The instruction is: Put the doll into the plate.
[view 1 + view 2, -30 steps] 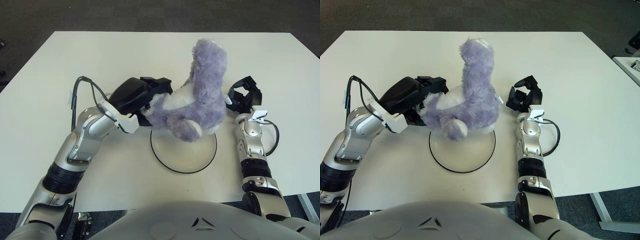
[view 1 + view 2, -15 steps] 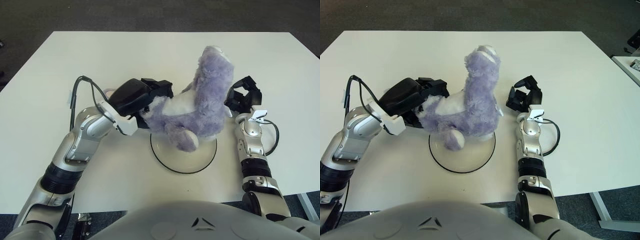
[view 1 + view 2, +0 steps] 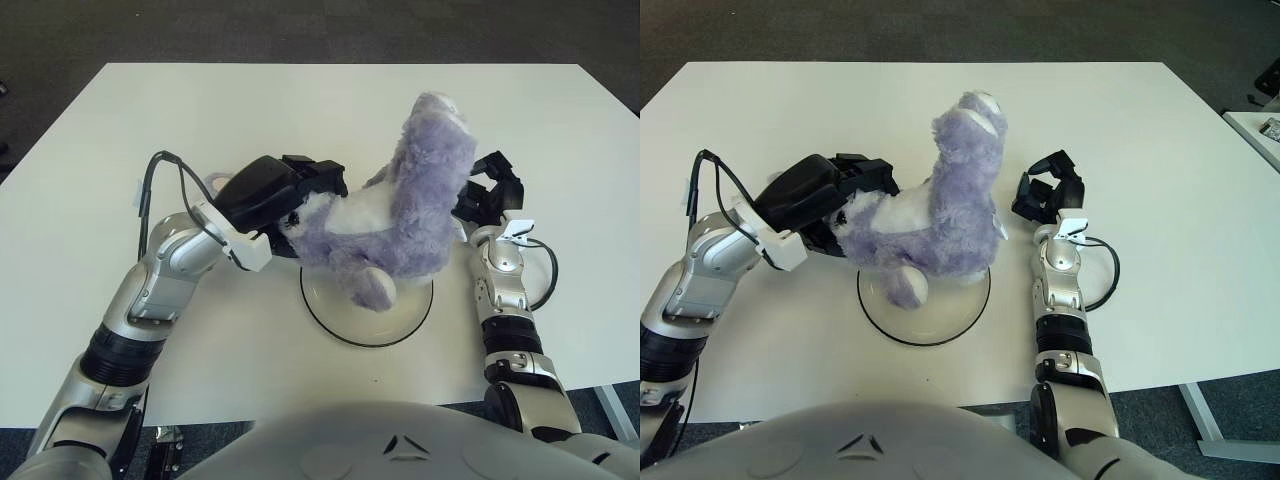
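Note:
A fluffy purple doll (image 3: 400, 225) with a white belly is held over the round clear plate (image 3: 345, 325), which has a dark rim and lies at the table's front centre. The doll's lower body and one foot hang over the plate's far half. My left hand (image 3: 285, 200) is shut on the doll's left end, at the plate's upper left. The doll's raised end leans to the right, close to my right hand (image 3: 1048, 192), which shows just right of the doll with its fingers curled and nothing in them.
The white table (image 3: 200, 110) stretches wide behind and to both sides. A black cable (image 3: 155, 190) loops off my left forearm. Dark carpet lies beyond the table's far edge.
My left hand has tipped the doll: its raised end swung right toward my right hand and its foot sank closer to the plate. The right hand has not moved.

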Robot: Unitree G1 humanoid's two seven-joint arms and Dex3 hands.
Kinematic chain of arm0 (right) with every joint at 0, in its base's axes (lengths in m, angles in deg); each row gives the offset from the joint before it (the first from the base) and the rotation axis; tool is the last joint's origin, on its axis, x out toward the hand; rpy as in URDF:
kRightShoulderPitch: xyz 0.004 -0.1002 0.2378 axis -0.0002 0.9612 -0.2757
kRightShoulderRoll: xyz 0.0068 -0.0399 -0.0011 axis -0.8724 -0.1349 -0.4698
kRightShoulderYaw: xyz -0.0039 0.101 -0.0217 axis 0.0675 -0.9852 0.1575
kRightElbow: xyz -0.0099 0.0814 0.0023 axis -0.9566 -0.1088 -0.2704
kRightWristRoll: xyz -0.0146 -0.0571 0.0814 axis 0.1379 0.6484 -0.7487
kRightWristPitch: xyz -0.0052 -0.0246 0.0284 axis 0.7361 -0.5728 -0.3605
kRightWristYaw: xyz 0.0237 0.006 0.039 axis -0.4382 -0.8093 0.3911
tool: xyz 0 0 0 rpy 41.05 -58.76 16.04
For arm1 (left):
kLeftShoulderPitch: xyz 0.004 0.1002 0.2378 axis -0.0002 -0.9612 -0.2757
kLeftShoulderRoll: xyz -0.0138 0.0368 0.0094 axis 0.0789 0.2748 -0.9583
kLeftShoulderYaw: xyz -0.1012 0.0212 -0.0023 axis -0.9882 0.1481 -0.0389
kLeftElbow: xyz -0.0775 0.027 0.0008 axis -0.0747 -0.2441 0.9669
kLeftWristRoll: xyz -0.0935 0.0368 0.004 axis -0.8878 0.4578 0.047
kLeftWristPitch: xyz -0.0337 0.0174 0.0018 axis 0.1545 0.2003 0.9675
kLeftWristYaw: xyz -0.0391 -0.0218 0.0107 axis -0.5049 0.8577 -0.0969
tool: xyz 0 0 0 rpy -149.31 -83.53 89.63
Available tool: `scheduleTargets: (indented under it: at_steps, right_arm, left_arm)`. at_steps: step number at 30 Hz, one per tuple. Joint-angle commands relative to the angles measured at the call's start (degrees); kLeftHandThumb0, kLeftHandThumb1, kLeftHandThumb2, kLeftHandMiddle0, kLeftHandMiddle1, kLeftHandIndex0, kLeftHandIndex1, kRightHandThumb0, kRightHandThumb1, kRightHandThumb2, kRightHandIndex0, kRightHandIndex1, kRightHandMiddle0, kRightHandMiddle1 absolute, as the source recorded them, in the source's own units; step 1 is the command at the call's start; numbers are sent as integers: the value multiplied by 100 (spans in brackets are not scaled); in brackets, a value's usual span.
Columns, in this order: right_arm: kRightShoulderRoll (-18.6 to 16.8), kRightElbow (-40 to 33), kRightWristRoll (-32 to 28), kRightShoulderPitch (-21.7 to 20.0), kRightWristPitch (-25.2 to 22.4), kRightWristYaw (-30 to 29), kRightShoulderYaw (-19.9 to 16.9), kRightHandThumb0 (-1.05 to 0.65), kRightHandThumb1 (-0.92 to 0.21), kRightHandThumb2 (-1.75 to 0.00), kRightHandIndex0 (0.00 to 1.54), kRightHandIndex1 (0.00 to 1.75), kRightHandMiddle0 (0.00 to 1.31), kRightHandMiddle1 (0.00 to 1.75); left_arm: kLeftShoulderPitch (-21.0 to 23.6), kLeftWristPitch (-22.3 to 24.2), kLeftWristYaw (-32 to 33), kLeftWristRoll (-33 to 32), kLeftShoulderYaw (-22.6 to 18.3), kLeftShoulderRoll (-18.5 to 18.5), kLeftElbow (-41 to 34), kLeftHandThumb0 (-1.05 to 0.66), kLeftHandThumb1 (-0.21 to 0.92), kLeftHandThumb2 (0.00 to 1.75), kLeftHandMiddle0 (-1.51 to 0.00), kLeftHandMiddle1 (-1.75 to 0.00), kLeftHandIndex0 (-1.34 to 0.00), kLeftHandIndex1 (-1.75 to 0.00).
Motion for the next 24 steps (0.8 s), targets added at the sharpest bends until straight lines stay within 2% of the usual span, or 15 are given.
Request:
scheduleTargets:
  at_steps: [1,4,7,10,12,13,15,18,19,20,22,24]
  right_arm:
    - [-181,448,-33,580,2,-32,-15,-49,-31,-133,132,175,62,175]
    - [-182,453,-50,573,0,-18,-19,-49,-31,-133,132,175,62,175]
    - [-182,454,-58,569,-13,-16,-25,-49,-31,-133,132,175,63,175]
    - [-184,456,-65,565,-26,-21,-33,-49,-31,-133,132,175,63,175]
    - [-185,459,-67,563,-30,-25,-38,-49,-31,-133,132,175,63,175]
    - [-185,459,-67,562,-32,-28,-40,-49,-31,-133,132,175,63,175]
    - [-185,451,-64,562,-42,-32,-41,-49,-31,-133,132,175,62,175]
    - [-188,427,-54,564,-71,-44,-36,-49,-31,-132,132,175,62,175]
    - [-190,423,-50,564,-77,-49,-33,-49,-32,-132,132,175,62,175]
    - [-191,420,-47,564,-81,-53,-32,-49,-32,-132,132,175,62,175]
    - [-188,414,-41,563,-93,-58,-29,-49,-32,-132,132,175,62,175]
    - [-181,421,-53,559,-95,-43,-31,-49,-32,-132,132,175,62,175]
  left_arm:
    - [71,19,-54,-89,-101,33,-60,-1,22,127,-65,-175,-78,-124]
    - [53,54,-85,-122,-141,33,-112,-1,30,128,-53,-175,-57,-157]
    - [41,137,-199,-146,-167,75,-193,-1,38,122,-46,-175,-47,-168]
    - [43,187,-284,-137,-179,108,-242,-1,47,113,-39,-175,-39,-171]
    - [44,217,-325,-140,-190,117,-270,-1,52,106,-36,-174,-36,-171]
    - [44,238,-347,-148,-197,122,-286,14,51,107,-40,-174,-27,-161]
    - [47,278,-392,-160,-207,135,-316,27,50,109,-43,-174,-20,-151]
    - [54,313,-459,-177,-216,174,-348,34,61,88,-42,-168,-9,-138]
    - [56,312,-473,-183,-219,188,-350,4,54,87,-34,-161,-6,-131]
    - [57,312,-483,-188,-222,197,-352,-16,48,89,-29,-158,-4,-128]
    - [60,301,-518,-213,-229,228,-354,-34,43,91,-24,-151,-2,-123]
    - [59,282,-575,-260,-244,272,-352,-43,40,93,-21,-143,-1,-119]
